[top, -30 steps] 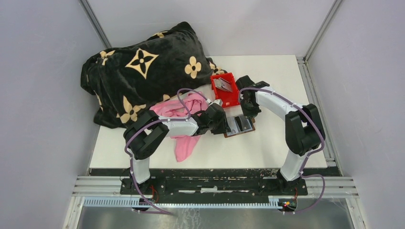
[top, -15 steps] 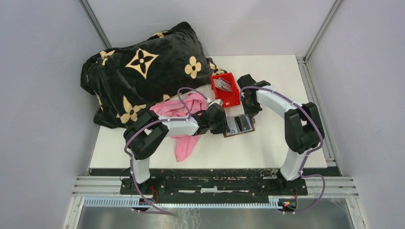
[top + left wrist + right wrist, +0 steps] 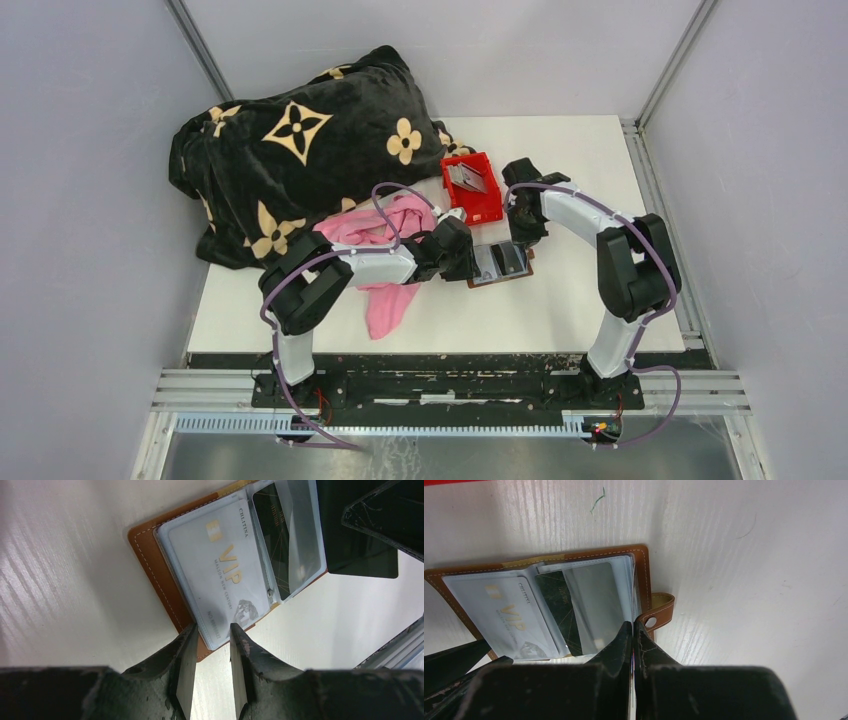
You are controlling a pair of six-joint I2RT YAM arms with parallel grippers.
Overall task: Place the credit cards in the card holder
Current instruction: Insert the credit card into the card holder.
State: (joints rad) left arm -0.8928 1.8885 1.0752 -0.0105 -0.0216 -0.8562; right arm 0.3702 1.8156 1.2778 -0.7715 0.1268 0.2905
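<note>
The brown card holder (image 3: 155,565) lies open and flat on the white tabletop (image 3: 590,290), between the two sets of jaws. The left jaws are a little apart. The near edge of the clear pocket with the pale card (image 3: 220,575) sits right in the gap between them, but I cannot tell if they touch it. That card has gold letters on it. A dark card (image 3: 272,545) is in the next pocket, farther from the left jaws. The right jaws are pinched together, with only a thin slit left. They close on the outer edge of the clear pockets (image 3: 594,600), at the other end of the card holder. The snap tab (image 3: 660,611) sticks out just beside the right jaws and lies on the tabletop. Past both sets of jaws stands a red bin (image 3: 490,200), close to the card holder, with some pale cards (image 3: 466,178) in it. A pink cloth (image 3: 385,260) lies under the left arm (image 3: 370,268), behind its jaws. Farther off on that side a big black blanket (image 3: 300,150) with tan flowers is piled up. The right arm (image 3: 580,215) bends in from the other side. Plain grey walls (image 3: 90,200) stand around the tabletop.
</note>
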